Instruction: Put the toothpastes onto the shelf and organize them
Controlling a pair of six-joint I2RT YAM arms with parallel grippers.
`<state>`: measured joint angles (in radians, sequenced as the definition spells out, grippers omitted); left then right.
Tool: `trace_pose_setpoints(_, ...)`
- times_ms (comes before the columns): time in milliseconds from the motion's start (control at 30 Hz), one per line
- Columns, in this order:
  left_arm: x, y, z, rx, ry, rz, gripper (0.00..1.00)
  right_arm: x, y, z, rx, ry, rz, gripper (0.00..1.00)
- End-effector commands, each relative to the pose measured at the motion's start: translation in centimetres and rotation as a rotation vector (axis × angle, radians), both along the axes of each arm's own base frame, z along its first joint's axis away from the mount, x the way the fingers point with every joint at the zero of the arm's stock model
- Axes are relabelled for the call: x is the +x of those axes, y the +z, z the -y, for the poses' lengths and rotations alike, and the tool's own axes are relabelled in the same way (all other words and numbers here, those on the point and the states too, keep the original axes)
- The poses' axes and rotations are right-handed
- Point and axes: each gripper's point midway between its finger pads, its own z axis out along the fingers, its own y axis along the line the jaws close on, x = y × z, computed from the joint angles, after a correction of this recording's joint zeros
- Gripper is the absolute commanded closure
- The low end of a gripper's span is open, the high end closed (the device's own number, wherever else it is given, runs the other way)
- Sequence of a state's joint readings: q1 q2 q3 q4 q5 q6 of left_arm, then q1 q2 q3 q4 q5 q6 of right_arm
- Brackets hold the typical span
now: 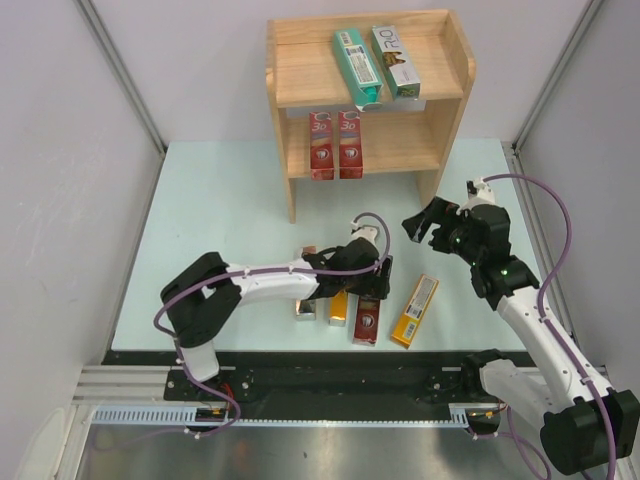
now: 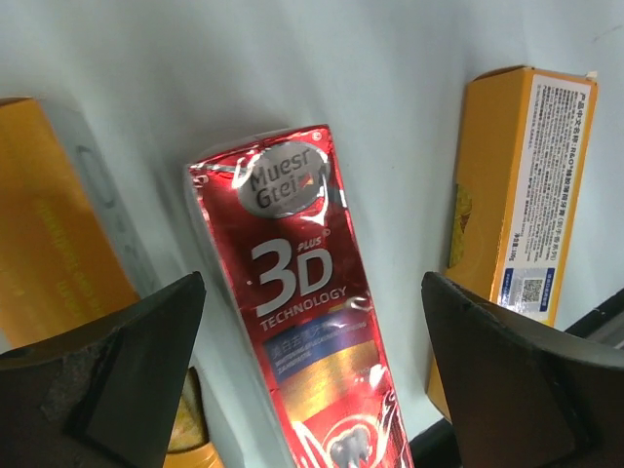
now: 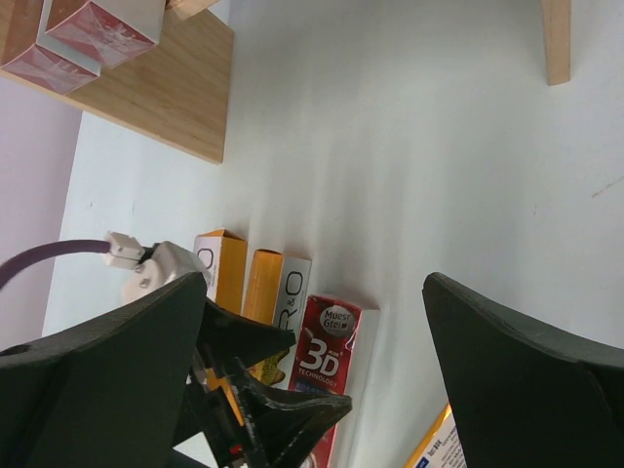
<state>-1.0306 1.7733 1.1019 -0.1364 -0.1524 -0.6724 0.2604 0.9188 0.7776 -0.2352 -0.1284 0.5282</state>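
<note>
The wooden shelf (image 1: 300, 75) stands at the back. Its top tier holds a teal-green toothpaste (image 1: 357, 67) and a silver one (image 1: 395, 60). Two red toothpastes (image 1: 335, 145) stand on the lower tier. Near the front, a silver (image 1: 305, 306), an orange (image 1: 339, 308), a red "3D" (image 1: 366, 322) and an orange-yellow carton (image 1: 415, 310) lie on the table. My left gripper (image 1: 368, 285) hangs open over the red "3D" carton (image 2: 292, 292), one finger on each side and not touching it. My right gripper (image 1: 428, 228) is open and empty, in the air in front of the shelf's right end.
The pale table (image 1: 220, 200) is walled by white panels left, right and behind. In the right wrist view the shelf's lower board (image 3: 166, 107) and one leg (image 3: 557, 39) show, with the left arm's fingers (image 3: 263, 390) over the row of cartons. The orange-yellow carton (image 2: 517, 195) lies right of the red one.
</note>
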Motion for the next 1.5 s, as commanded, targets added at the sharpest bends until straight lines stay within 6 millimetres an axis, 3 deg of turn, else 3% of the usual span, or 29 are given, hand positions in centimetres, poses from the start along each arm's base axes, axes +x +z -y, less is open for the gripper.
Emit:
trace_pose_setpoints(0, -0.5, -1.6, -0.1, 0.104, -0.024, -0.008, 0.02, -0.1, 0.8, 0.0, 0.000, 0.013, 0.038, 0.00)
trace_pose_setpoints(267, -0.2, -2.9, 0.6, 0.172, -0.044, 0.005, 0.11, -0.1, 0.7, -0.3, 0.012, 0.030, 0.032, 0.00)
trace_pose_setpoints(400, -0.3, -3.2, 0.9, 0.184, -0.064, 0.000, 0.31, -0.1, 0.7, -0.3, 0.011, 0.028, 0.031, 0.00)
trace_pose_setpoints(533, -0.5, -2.9, 1.1, 0.169, -0.087, 0.009, 0.40, -0.1, 0.6, -0.2, 0.006, 0.030, 0.030, 0.00)
trace_pose_setpoints(633, -0.7, -1.3, 1.5, 0.107, -0.109, 0.026, 0.42, -0.1, 0.6, -0.3, 0.009, 0.034, 0.030, 0.00)
trace_pose_setpoints(667, -0.5, 0.3, 1.9, 0.060, -0.111, 0.049, 0.43, -0.1, 0.7, -0.3, 0.010, 0.034, 0.035, 0.00)
trace_pose_setpoints(867, 0.4, 4.6, 0.6, -0.075, -0.088, 0.089, 0.43, -0.3, 1.4, -0.5, 0.022, 0.044, 0.055, 0.00)
trace_pose_setpoints(900, 1.0, 6.4, -0.2, -0.127, -0.072, 0.114, 0.42, -0.3, 1.5, -0.6, 0.023, 0.046, 0.058, 0.00)
trace_pose_setpoints(967, 1.2, 8.0, -0.9, -0.196, -0.073, 0.122, 0.41, -0.4, 1.6, -0.8, 0.032, 0.056, 0.061, 0.00)
trace_pose_setpoints(1000, 1.8, 7.8, -2.4, -0.209, -0.045, 0.114, 0.41, -0.4, 1.6, -0.9, 0.036, 0.060, 0.060, 0.00)
trace_pose_setpoints(1033, 2.4, 10.5, -2.8, -0.293, -0.025, 0.164, 0.41, -0.4, 1.7, -1.0, 0.039, 0.065, 0.060, 0.00)
trace_pose_setpoints(1067, 2.1, 11.2, -3.1, -0.339, -0.043, 0.149, 0.41, -0.4, 1.8, -1.3, 0.043, 0.072, 0.065, 0.00)
trace_pose_setpoints(1100, 2.9, 10.7, -4.9, -0.353, -0.002, 0.143, 0.41, -0.3, 1.8, -1.4, 0.048, 0.075, 0.066, 0.00)
trace_pose_setpoints(1133, 3.1, 13.3, -5.6, -0.442, 0.015, 0.177, 0.41, -0.4, 1.8, -1.8, 0.056, 0.094, 0.063, 0.00)
trace_pose_setpoints(1233, 4.3, 14.0, -9.0, -0.522, 0.102, 0.179, 0.39, -0.9, 2.4, -3.7, 0.066, 0.141, 0.087, 0.00)
trace_pose_setpoints(1267, 4.4, 15.5, -9.9, -0.560, 0.116, 0.217, 0.38, -0.8, 2.5, -4.4, 0.064, 0.153, 0.098, 0.00)
trace_pose_setpoints(1467, 6.2, 17.1, -14.8, -0.632, 0.258, 0.256, 0.35, -3.1, 2.8, -10.8, 0.071, 0.277, 0.136, 0.00)
